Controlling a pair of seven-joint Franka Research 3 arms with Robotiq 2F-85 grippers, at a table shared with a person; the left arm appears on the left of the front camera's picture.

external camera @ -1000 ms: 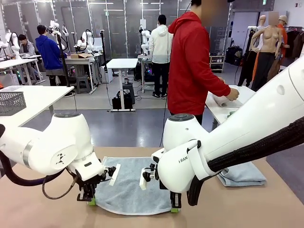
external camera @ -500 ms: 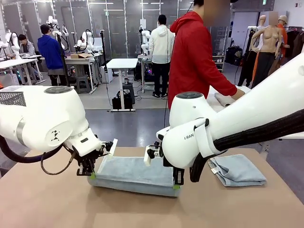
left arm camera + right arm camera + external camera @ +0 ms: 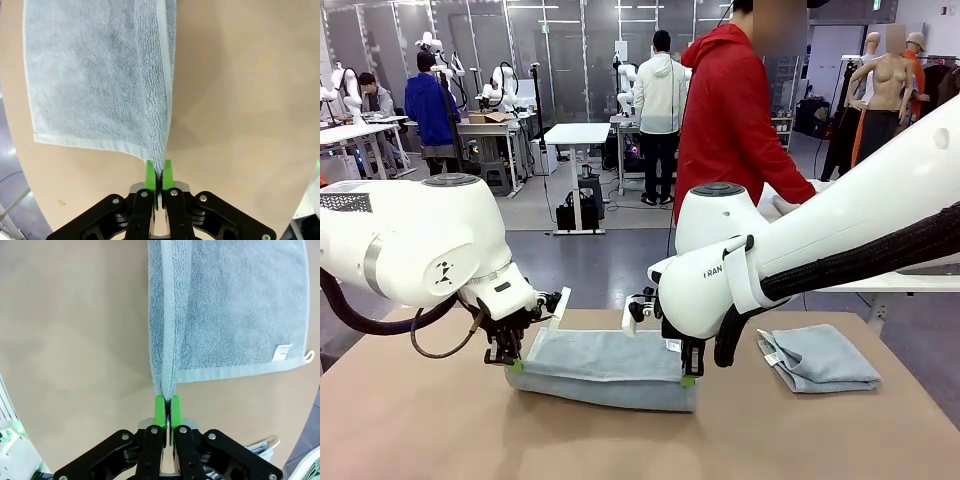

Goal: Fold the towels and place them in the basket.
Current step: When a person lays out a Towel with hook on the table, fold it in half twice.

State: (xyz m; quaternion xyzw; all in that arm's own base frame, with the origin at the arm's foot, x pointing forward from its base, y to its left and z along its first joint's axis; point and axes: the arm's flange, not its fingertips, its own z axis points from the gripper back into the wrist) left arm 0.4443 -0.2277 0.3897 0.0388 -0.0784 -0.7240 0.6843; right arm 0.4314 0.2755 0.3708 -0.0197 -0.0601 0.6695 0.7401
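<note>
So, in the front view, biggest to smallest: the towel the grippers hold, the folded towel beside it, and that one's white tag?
Largest: the held towel.
Next: the folded towel, though folding hides its true size.
Smallest: its white tag.

The left gripper (image 3: 159,175) rises from the bottom edge of the picture, and its two green pads (image 3: 150,172) are pressed together on the near corner of a pale blue-grey towel (image 3: 90,75). From this pinch the towel runs straight up to the top edge as a doubled fold. To the left of the fold a wide flat layer is spread, with a paler hem across its lower end. Under it is the light brown table (image 3: 240,100), whose edge curves at the lower left.
</note>
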